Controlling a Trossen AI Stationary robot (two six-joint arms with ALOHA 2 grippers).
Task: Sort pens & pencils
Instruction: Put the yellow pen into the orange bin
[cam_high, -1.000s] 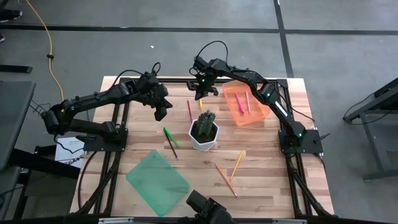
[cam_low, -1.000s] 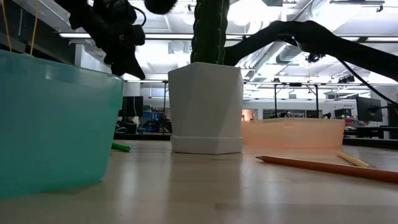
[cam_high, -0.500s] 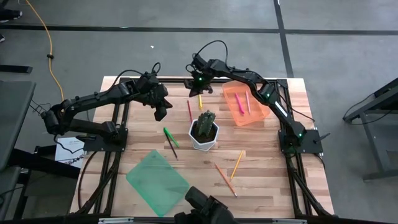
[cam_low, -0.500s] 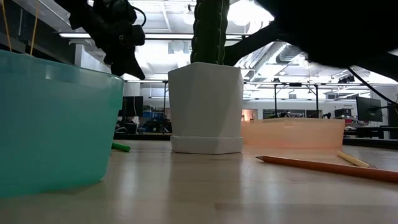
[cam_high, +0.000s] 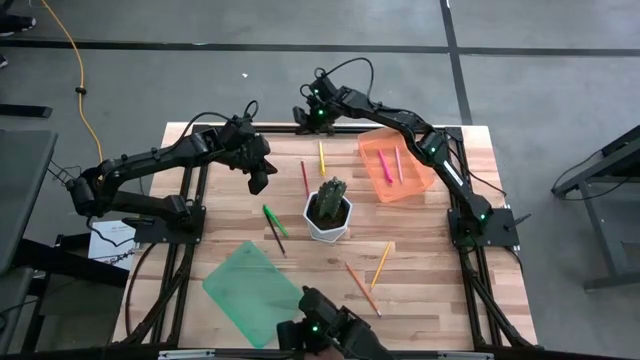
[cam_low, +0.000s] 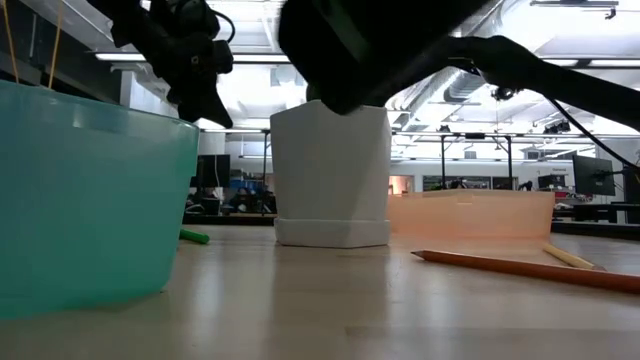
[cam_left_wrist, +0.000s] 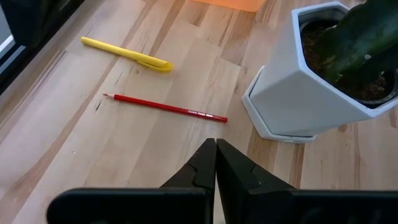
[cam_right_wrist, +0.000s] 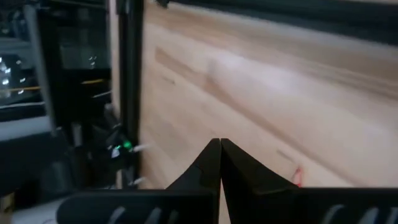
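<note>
Barely begun, by the look of it. Only the pink pen (cam_high: 383, 166) in the orange tray (cam_high: 421, 184), alongside a thin orange stick. Green tray (cam_high: 252, 292) holding nothing.

Still loose on the table:
- yellow pen (cam_high: 321, 158)
- red pencil (cam_high: 305, 178)
- green pen (cam_high: 274, 218)
- dark pencil (cam_high: 275, 238)
- orange pencil
- yellow pencil

Left gripper (cam_high: 257, 181) pinched together, carrying nothing, beside the cactus pot (cam_high: 328, 216). Right gripper (cam_high: 304, 118) likewise closed, at the far edge.

cactus in white pot (cam_high: 328, 208) frame centre | yellow cable (cam_high: 72, 70) upper left on floor | wooden table (cam_high: 430, 290) bare lower right
</note>
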